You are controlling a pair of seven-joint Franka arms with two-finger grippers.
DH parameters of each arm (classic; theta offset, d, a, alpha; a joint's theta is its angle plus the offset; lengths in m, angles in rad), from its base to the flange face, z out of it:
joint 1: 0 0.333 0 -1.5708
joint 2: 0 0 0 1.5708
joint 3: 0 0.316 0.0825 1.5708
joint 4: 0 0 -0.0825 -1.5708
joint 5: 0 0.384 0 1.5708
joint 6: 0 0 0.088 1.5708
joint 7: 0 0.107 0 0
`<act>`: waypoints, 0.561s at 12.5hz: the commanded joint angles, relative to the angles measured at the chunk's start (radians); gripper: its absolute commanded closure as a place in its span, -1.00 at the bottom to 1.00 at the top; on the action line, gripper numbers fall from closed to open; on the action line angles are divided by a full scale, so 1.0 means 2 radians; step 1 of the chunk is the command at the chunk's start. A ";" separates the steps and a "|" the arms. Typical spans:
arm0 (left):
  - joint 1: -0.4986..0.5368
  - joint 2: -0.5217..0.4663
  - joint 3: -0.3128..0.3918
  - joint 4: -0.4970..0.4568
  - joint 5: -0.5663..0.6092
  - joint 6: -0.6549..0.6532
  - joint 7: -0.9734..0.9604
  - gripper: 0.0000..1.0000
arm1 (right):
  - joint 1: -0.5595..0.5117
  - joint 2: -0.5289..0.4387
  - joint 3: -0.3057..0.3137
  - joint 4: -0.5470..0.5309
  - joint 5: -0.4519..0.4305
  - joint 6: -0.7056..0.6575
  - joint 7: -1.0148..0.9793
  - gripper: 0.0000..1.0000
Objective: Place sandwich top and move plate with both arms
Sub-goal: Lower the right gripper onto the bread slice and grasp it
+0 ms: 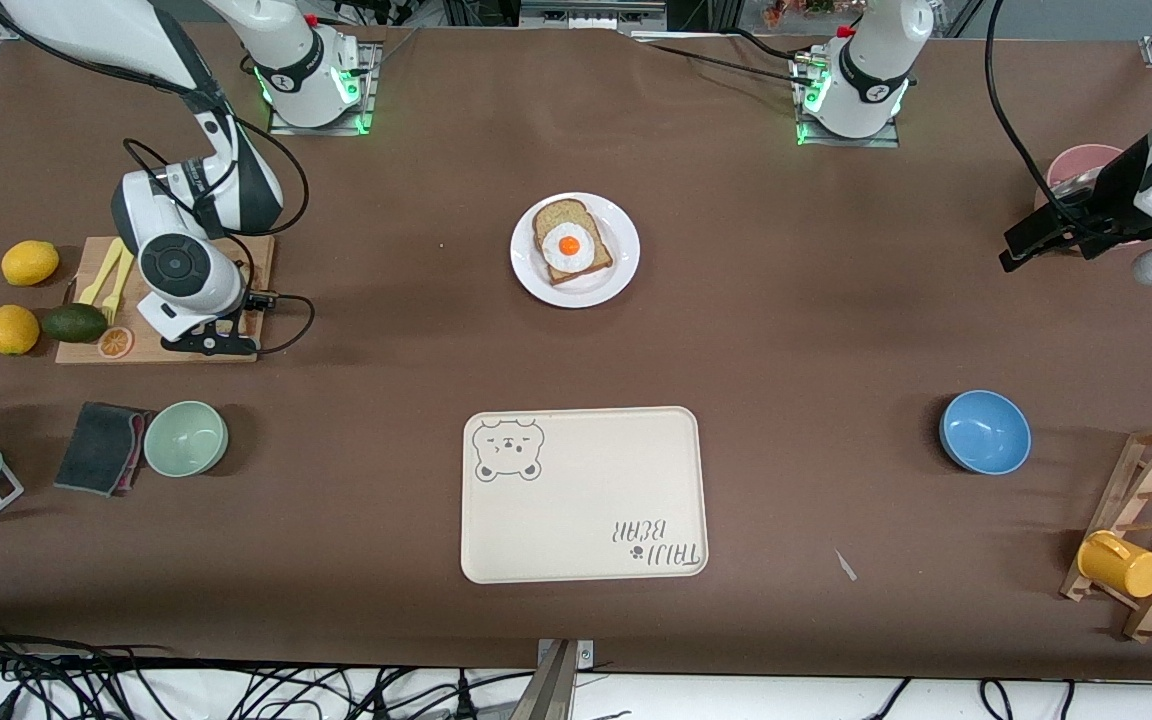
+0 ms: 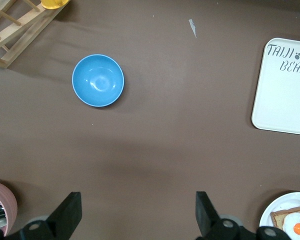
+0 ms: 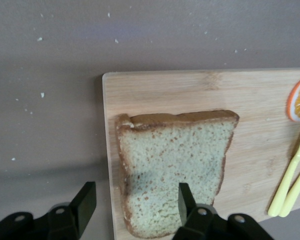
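The sandwich top [image 3: 175, 165], a plain tan speckled slice with a brown crust, lies flat on a wooden cutting board [image 3: 190, 90]. In the front view the right arm's hand hides it. My right gripper [image 3: 136, 195] is open just above it, one finger over the slice, the other over the table past the board's edge; it also shows in the front view [image 1: 208, 345]. The white plate [image 1: 616, 285] holds a bread slice with a fried egg [image 1: 570, 244] in the table's middle. My left gripper [image 2: 137, 200] is open and empty, waiting above bare table by a pink bowl [image 1: 1086, 160].
The cream bear tray [image 1: 584, 495] lies nearer the front camera than the plate. Yellow forks [image 1: 108, 275], an orange slice [image 1: 115, 342], an avocado [image 1: 74, 322] and two lemons [image 1: 30, 262] are at the board. A green bowl [image 1: 186, 437], blue bowl [image 1: 984, 431] and mug rack [image 1: 1146, 530] stand nearer the camera.
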 commanded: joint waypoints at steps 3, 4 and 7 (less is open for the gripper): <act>-0.002 0.006 0.000 0.009 -0.001 -0.006 -0.001 -1.00 | 0.000 0.013 0.001 0.002 -0.016 -0.004 0.013 -0.37; -0.003 0.005 -0.003 0.004 -0.001 -0.007 -0.002 -1.00 | 0.000 0.016 0.001 0.002 -0.016 -0.003 0.013 -0.36; -0.003 0.007 -0.005 0.004 0.000 -0.012 -0.002 -1.00 | -0.001 0.027 0.001 0.003 -0.026 -0.002 0.018 -0.30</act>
